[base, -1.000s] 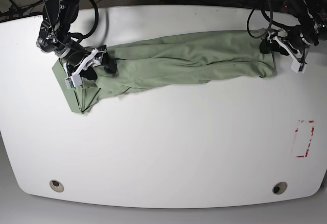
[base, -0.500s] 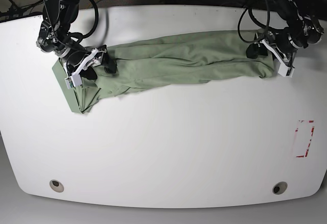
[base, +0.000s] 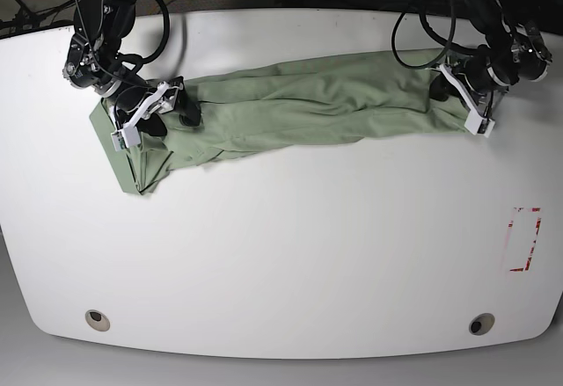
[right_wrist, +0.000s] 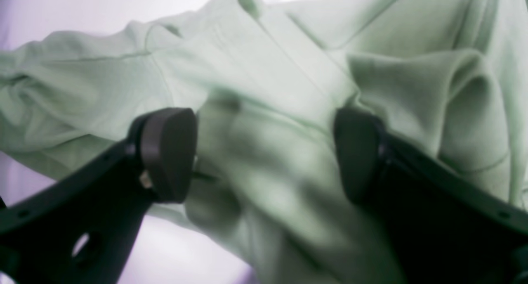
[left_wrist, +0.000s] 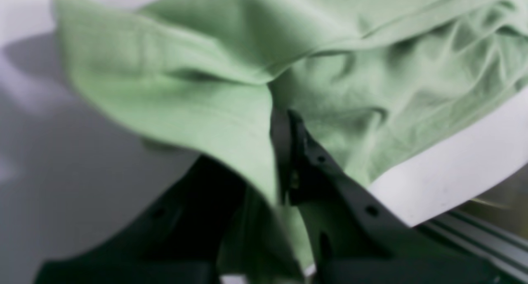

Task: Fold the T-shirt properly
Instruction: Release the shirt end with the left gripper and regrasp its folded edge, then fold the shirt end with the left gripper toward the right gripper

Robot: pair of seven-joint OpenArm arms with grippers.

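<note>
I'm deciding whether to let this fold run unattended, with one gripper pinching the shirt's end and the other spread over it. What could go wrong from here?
1. The left gripper is shut on only a thin edge of the pale sage-green knit T-shirt; the cloth may slip out when pulled.
2. The right gripper stands open over bunched folds; closing might catch several layers.
3. The shirt lies wrinkled and rolled on the white table, so folding now could set the creases.

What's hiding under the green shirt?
Beneath the T-shirt only the white table shows around its edges. The cloth is bunched in folds, so whatever lies below or inside them stays covered.
</note>
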